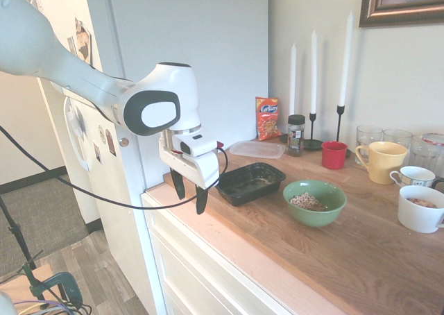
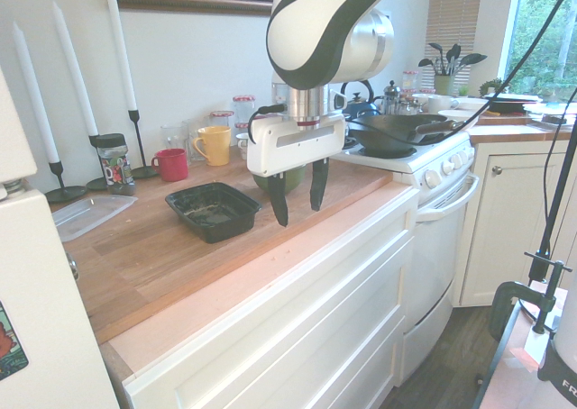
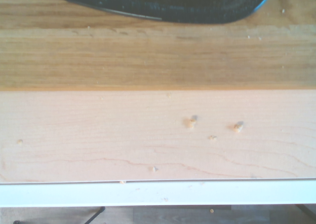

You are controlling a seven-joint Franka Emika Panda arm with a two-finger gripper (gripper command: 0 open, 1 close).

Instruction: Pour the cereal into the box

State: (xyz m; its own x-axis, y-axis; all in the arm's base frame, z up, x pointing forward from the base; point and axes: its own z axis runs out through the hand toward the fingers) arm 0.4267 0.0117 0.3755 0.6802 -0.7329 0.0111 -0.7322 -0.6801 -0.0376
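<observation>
The cereal point(image 1: 306, 202) lies as a small heap of tan rings in a green bowl point(image 1: 326, 214) on the wooden counter. Left of the bowl stands the box point(image 1: 250, 183), a shallow black tray, also seen in the second exterior view point(image 2: 214, 211) and as a dark rim in the wrist view point(image 3: 163, 4). My gripper point(image 1: 190, 197) point(image 2: 298, 206) hangs open and empty above the counter's front edge, beside the box's near side and touching nothing. In the second exterior view the gripper hides most of the green bowl point(image 2: 291, 180).
At the back stand white candles point(image 1: 313, 65), an orange snack bag point(image 1: 267, 118), a spice jar point(image 1: 296, 134), a clear flat container point(image 1: 257, 148), a red cup point(image 1: 334, 155), a yellow mug point(image 1: 381, 162), white mugs point(image 1: 420, 209) and glasses. Crumbs point(image 3: 190, 121) dot the counter's edge. A stove with a pan point(image 2: 397, 131) adjoins the counter.
</observation>
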